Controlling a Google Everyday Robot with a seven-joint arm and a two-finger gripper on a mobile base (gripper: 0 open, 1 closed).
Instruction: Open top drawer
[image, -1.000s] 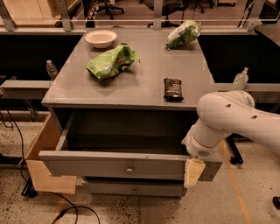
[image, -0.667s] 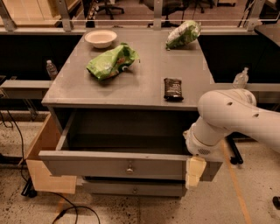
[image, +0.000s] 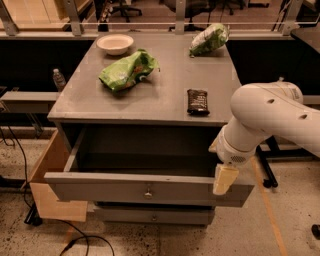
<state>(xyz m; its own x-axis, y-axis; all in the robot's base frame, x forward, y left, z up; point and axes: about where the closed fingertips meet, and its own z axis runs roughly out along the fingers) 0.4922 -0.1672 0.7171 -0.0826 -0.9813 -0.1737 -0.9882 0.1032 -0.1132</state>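
Top drawer (image: 100, 189) stands pulled well out from under the grey table (image: 165, 95), its flat front facing forward with the small round knob (image: 148, 191) at centre. The gripper (image: 224, 179) sits at the right end of that front, against its upper edge — it is fairly wide open; whether it is closing I cannot tell. On the tabletop lie a white bowl (image: 115, 43), two green bags (image: 127, 70) (image: 209, 39) and a dark packet (image: 198, 101). A narrower drawer (image: 150, 216) shows below — closed.
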